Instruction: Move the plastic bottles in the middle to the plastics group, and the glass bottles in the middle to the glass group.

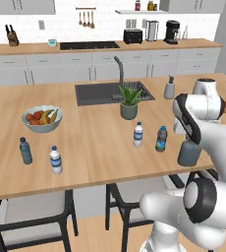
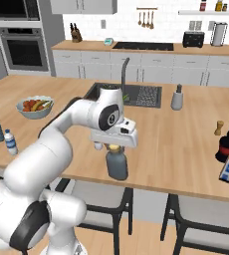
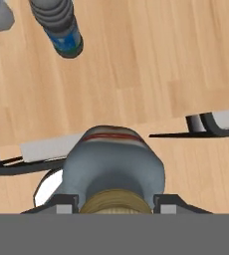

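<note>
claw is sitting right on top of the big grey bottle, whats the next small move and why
Probably lift straight up a little. The claw sits closed around the tan stopper of the big grey bottle, which stands near the counter edge in the middle. The glass things, like the dark bottle, stand far to the right, so it must clear the wood before travelling.

Four small plastic bottles (image 1: 138, 134), one squat glass bottle (image 1: 188, 152), one fruit bowl (image 1: 41, 118)

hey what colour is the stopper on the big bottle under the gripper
Tan, on the grey-blue glass bottle; the hand view shows the stopper best.
</note>
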Robot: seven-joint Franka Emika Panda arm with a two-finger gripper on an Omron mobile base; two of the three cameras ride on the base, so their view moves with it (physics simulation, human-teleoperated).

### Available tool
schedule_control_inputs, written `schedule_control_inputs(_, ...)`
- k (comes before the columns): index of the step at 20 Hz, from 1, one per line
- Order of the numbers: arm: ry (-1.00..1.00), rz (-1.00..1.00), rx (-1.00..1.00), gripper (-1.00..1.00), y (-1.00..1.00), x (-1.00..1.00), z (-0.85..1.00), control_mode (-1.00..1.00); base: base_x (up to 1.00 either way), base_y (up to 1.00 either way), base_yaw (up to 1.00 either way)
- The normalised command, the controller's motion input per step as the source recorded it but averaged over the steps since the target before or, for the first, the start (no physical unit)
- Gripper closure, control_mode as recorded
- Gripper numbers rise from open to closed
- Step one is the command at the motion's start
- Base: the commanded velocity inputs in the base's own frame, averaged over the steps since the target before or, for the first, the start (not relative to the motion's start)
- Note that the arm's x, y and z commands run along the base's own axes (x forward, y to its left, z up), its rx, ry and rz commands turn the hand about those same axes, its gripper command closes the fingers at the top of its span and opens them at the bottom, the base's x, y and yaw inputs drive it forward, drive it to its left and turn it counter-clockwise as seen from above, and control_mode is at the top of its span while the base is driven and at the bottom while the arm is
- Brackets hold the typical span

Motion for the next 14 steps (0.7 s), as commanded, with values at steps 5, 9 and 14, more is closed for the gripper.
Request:
schedule_control_inputs(5,0.0,0.0,0.01,1.0,-1.0,0.1,0.0,-1.0,0.0,0.0,0.0)
schedule_control_inputs(9,0.0,0.0,0.0,1.0,-0.9,0.15,0.0,-1.0,0.0,0.0,0.0)
schedule_control_inputs(14,-0.08,0.0,0.0,1.0,-0.57,0.14,-0.01,-1.0,0.0,0.0,0.0)
